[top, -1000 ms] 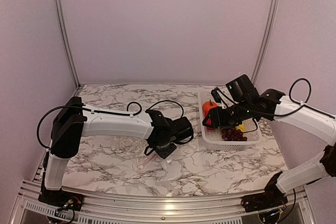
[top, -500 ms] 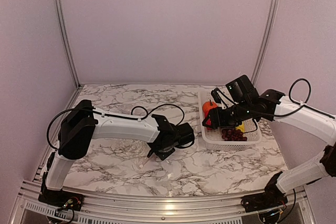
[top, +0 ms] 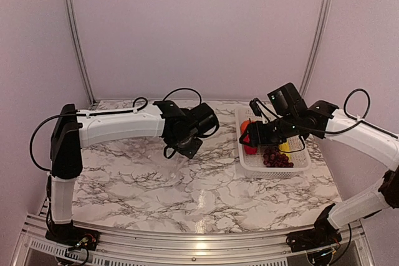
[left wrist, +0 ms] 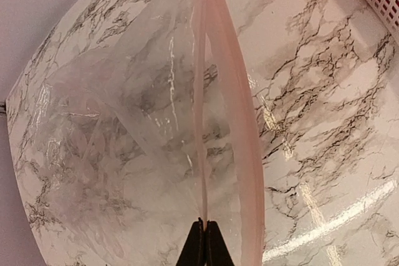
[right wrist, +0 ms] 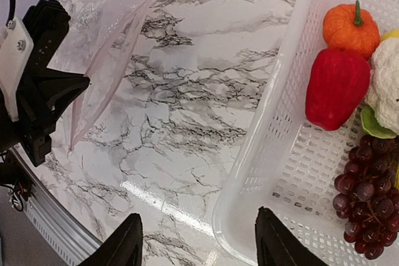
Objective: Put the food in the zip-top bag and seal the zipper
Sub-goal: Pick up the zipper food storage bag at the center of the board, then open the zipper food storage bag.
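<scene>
My left gripper [left wrist: 204, 241] is shut on the zip strip at the mouth of the clear zip-top bag [left wrist: 124, 129], which hangs below it above the table. In the top view the left gripper [top: 186, 144] is raised over the table's middle. The bag also shows in the right wrist view [right wrist: 106, 54]. My right gripper [right wrist: 199, 247] is open and empty over the basket's near left corner. The red pepper [right wrist: 336, 88], orange fruit [right wrist: 350, 26], cauliflower [right wrist: 389, 76] and grape bunch [right wrist: 368, 191] lie in the white basket [right wrist: 274, 154]. A yellow piece [top: 285, 147] shows in the top view.
The white lattice basket [top: 274, 172] stands at the right of the marble table, close to the right wall. Bare marble [top: 206, 185] lies between the hanging bag and the basket. Metal frame posts stand at the back corners.
My left arm has lifted the bag off the table and carried it up and toward the back. The right gripper has barely moved over the basket and stays open.
</scene>
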Available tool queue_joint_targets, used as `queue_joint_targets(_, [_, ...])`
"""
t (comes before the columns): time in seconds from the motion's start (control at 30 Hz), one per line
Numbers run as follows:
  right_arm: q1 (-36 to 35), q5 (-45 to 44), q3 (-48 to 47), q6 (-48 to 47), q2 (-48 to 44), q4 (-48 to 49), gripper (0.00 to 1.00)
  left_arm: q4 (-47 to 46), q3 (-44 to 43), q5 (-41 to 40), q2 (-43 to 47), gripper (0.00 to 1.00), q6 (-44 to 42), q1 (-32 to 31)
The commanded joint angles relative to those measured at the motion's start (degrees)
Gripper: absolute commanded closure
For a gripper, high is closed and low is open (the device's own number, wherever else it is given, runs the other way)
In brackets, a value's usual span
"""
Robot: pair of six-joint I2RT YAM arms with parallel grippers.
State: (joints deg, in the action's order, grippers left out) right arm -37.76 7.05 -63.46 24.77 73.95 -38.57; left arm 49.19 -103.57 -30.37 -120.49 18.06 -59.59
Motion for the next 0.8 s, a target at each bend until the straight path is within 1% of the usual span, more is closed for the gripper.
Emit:
queue_joint_targets(0.0, [-0.97, 0.18, -7.02, -2.87, 4.18, 1.05, 0.41, -2.1, -1.8, 4.64, 6.66, 1.0, 3.16, 1.88])
queue_joint_targets(0.1, [-4.07, -2.38, -14.4, -4.52, 10.45, -0.18, 0.39, -6.11, -1.04, 8.34, 9.16, 1.0, 2.4, 1.85])
queue_joint_targets(0.2, [-4.95, 0.15, -20.41, -2.85, 15.92, 1.29, 0.38, -8.03, -1.11, 8.06, 11.06, 1.0, 3.33, 1.93])
queue_joint_targets(0.23, [-4.97, 2.48, -21.3, -1.67, 17.0, 2.95, 0.37, -8.5, -1.19, 7.97, 11.58, 1.0, 3.64, 1.94])
queue_joint_targets(0.33, [-5.02, 5.23, -22.99, 1.55, 19.8, 7.0, 0.36, -9.88, -1.2, 8.17, 13.04, 1.0, 4.24, 1.94])
queue_joint_targets(0.47, [-5.04, 6.16, -27.28, 1.71, 24.02, 6.32, 0.36, -10.14, -1.21, 9.05, 14.22, 1.0, 5.05, 1.94])
queue_joint_targets(0.57, [-4.9, 7.41, -28.38, 1.85, 25.76, 7.85, 0.38, -10.25, -0.83, 10.49, 14.91, 1.0, 5.64, 1.94])
queue_joint_targets(0.63, [-4.84, 7.35, -28.91, 2.06, 26.99, 8.3, 0.43, -10.53, -0.36, 10.86, 15.6, 1.0, 6.15, 1.94])
queue_joint_targets(0.67, [-4.7, 6.7, -29.18, 2.36, 27.57, 8.39, 0.48, -10.7, 0.01, 10.44, 16.02, 1.0, 6.45, 1.94])
queue_joint_targets(0.7, [-4.59, 6.28, -29.3, 2.8, 28.11, 8.24, 0.55, -10.83, 0.42, 10.14, 16.53, 1.0, 6.76, 1.94])
queue_joint_targets(0.77, [-4.32, 4.32, -29.47, 3.91, 28.71, 7.86, 0.75, -10.99, 1.72, 7.49, 17.78, 1.0, 7.62, 1.94])
